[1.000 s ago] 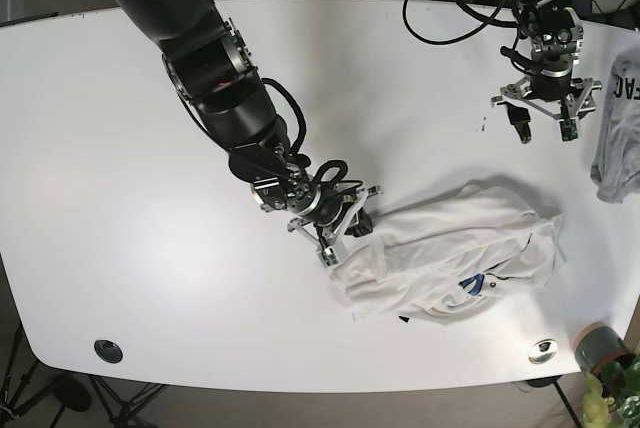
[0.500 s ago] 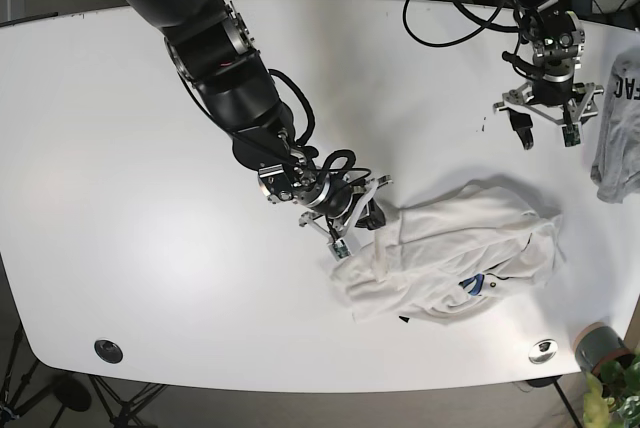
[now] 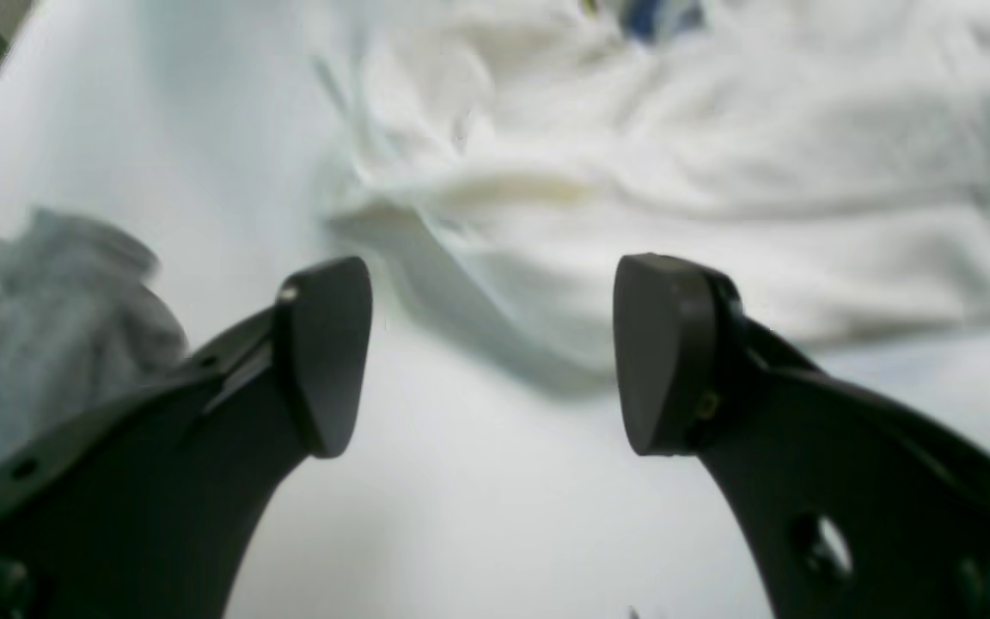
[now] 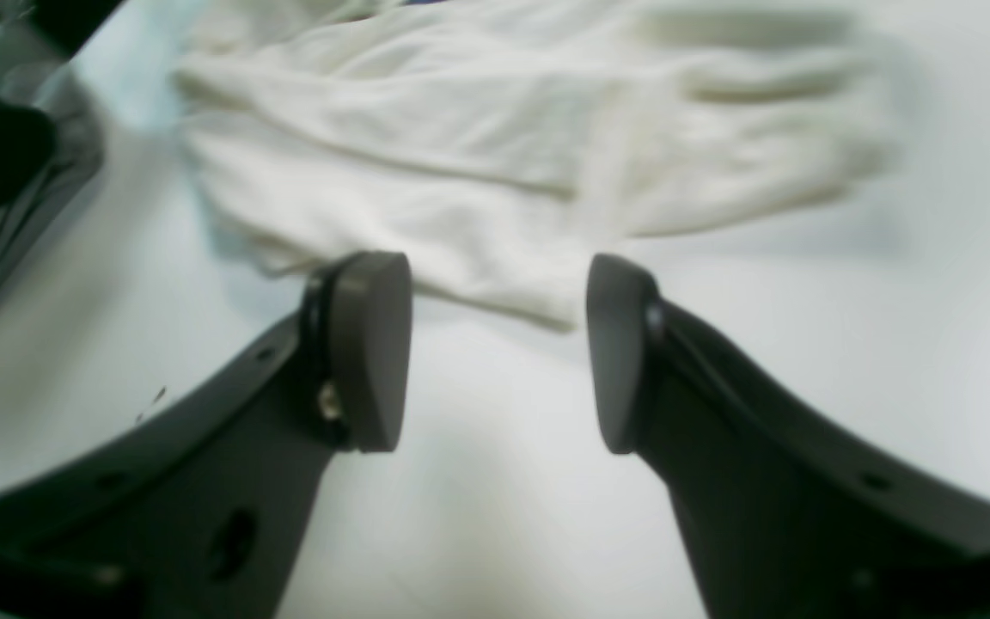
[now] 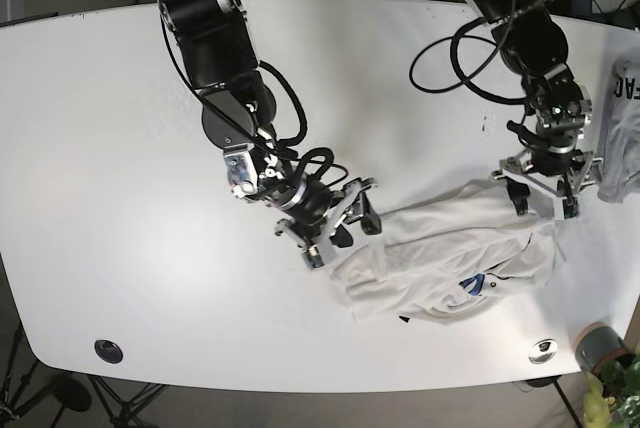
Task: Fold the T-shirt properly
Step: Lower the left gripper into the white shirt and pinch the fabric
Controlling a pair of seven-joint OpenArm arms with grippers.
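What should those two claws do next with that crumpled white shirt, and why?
Probably lower only the left to the cloth and back the right away. The right gripper and left gripper hover with jaws open just short of the bunched T-shirt, holding nothing.

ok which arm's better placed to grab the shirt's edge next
Probably the left. The right gripper is open, raised beside the white T-shirt, with its edge just beyond the jaw tips. The left gripper, also open, hangs above the far edge.
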